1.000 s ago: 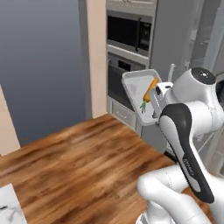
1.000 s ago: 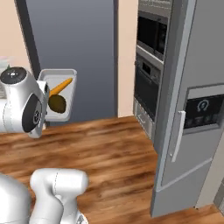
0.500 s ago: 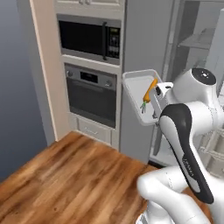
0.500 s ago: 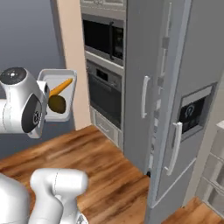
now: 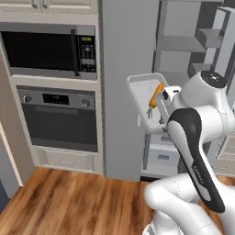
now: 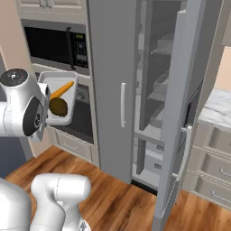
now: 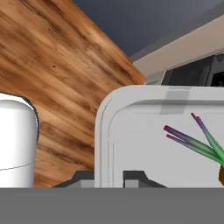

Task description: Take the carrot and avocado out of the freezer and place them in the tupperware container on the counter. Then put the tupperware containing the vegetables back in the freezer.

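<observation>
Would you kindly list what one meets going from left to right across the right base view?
Tupperware container holding the avocado and carrot → closed grey door with its white handle → open freezer shelves → counter.

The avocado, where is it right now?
The avocado lies in the tupperware container held up by the gripper at the left of the right base view, just below the carrot, in front of the oven.

Tupperware container [image 6: 45, 80] raised, tilted; carrot [image 6: 61, 90] and avocado [image 6: 58, 107] lying inside, apparently touching. Wooden floor [image 5: 69, 202] beneath.
</observation>
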